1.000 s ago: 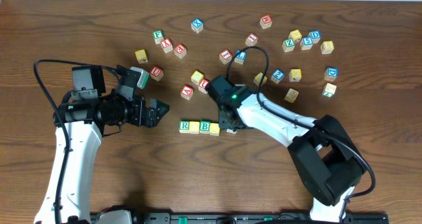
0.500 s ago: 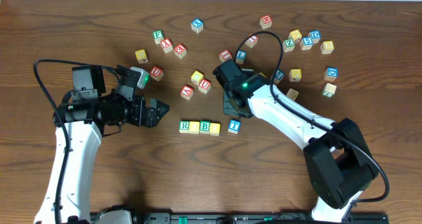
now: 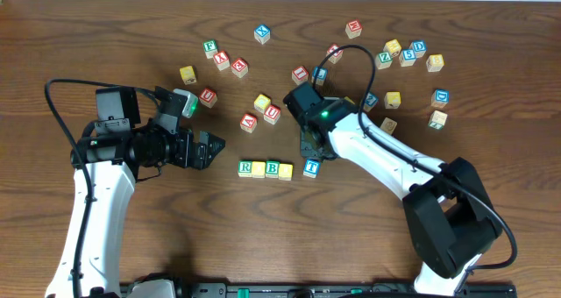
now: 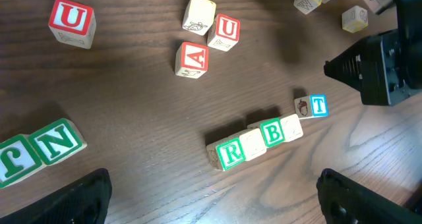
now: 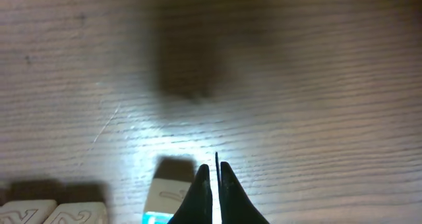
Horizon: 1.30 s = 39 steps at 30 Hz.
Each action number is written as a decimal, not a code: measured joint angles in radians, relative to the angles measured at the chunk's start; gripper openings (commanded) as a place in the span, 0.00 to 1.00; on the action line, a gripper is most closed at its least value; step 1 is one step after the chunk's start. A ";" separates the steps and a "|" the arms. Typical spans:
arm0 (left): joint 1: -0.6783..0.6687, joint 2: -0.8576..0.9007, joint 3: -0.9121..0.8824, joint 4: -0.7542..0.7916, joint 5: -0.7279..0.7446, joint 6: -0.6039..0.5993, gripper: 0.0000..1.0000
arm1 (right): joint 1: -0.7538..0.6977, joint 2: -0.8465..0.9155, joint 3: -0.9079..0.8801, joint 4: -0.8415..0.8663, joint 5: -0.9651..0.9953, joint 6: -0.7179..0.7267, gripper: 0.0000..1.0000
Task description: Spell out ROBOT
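Currently the green R cube, a yellow cube, the green B cube and a second yellow cube sit touching in a row on the worktop. Right of the B cube, past a small gap, lies the blue T cube. The right pincer hangs just beside it, fingers pressed together on nothing. Well left of the B cube, the left pincer is spread wide and empty.

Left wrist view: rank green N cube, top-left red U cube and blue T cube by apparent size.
1. N cube, largest
2. U cube
3. T cube, smallest
Camera nearness likely explains this, not true size.
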State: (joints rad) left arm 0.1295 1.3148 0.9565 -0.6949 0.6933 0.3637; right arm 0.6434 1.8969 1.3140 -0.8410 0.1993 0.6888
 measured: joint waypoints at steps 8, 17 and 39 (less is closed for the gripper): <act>0.000 0.000 0.000 0.000 0.000 0.000 0.98 | 0.054 0.000 0.000 -0.004 0.000 0.016 0.01; 0.000 0.000 0.000 0.000 0.000 0.000 0.98 | 0.063 0.000 0.000 -0.030 0.000 0.036 0.01; 0.000 0.000 0.000 0.000 0.000 0.000 0.98 | 0.068 0.000 -0.023 0.030 0.013 0.062 0.01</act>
State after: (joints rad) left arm 0.1295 1.3148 0.9565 -0.6949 0.6933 0.3637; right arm 0.7113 1.8969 1.2911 -0.8112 0.2123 0.7506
